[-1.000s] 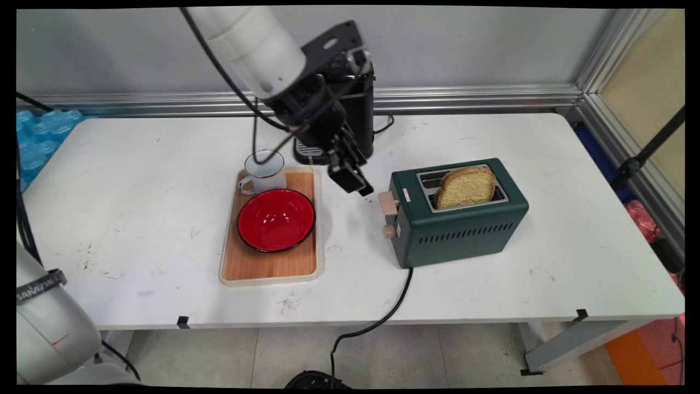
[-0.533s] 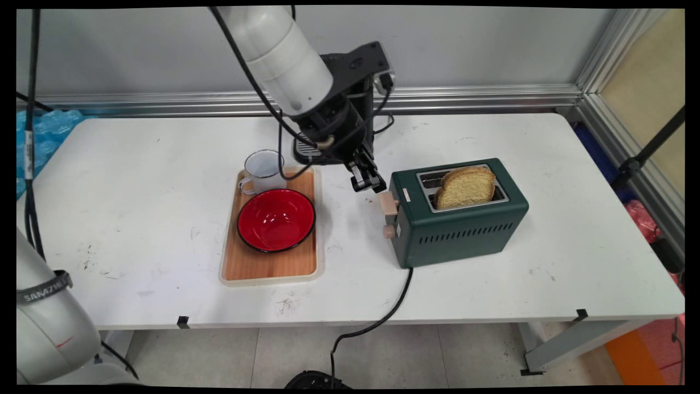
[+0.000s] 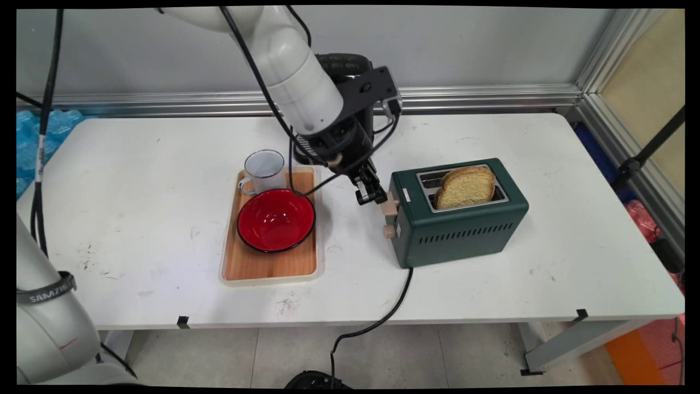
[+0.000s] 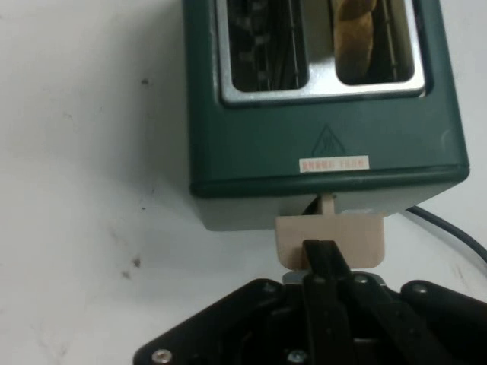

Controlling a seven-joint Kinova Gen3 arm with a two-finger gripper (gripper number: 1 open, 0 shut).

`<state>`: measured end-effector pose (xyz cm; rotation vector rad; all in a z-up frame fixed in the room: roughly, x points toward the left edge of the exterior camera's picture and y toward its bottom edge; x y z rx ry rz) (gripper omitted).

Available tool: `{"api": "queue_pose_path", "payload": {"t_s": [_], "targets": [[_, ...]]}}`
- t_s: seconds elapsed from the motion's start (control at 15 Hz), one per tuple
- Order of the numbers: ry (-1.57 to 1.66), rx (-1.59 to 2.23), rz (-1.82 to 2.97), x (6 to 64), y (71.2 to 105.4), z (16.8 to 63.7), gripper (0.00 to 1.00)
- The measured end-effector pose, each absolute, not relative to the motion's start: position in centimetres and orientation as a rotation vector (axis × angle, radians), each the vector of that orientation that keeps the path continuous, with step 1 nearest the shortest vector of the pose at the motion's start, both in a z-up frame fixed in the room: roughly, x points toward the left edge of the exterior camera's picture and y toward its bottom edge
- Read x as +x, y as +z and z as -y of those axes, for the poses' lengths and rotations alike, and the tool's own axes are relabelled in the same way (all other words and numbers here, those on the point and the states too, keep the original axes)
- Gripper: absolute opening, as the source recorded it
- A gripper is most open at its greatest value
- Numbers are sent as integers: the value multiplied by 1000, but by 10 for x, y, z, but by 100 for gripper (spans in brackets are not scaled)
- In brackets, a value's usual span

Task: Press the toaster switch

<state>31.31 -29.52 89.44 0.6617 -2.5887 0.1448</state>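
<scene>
At frame centre-left, a wooden tray [image 3: 268,268] carries a white enamel mug [image 3: 264,171] and red bowl [image 3: 276,219]. The black two-finger gripper [image 3: 373,197], fingers pressed together and empty, touches the beige lever [image 4: 330,237] of the dark green toaster [image 3: 465,227] holding a slice of bread [image 3: 466,187].

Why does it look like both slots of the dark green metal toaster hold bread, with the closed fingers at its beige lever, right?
Not both: the hand view shows one slot empty, bread slice in the other. Dark green metal toaster, closed fingers at beige lever hold.
</scene>
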Motion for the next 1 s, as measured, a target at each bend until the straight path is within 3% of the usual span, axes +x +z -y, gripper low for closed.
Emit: {"api": "queue_pose_path", "payload": {"t_s": [1.0], "targets": [[142, 698, 2609, 303, 847, 295, 0]]}}
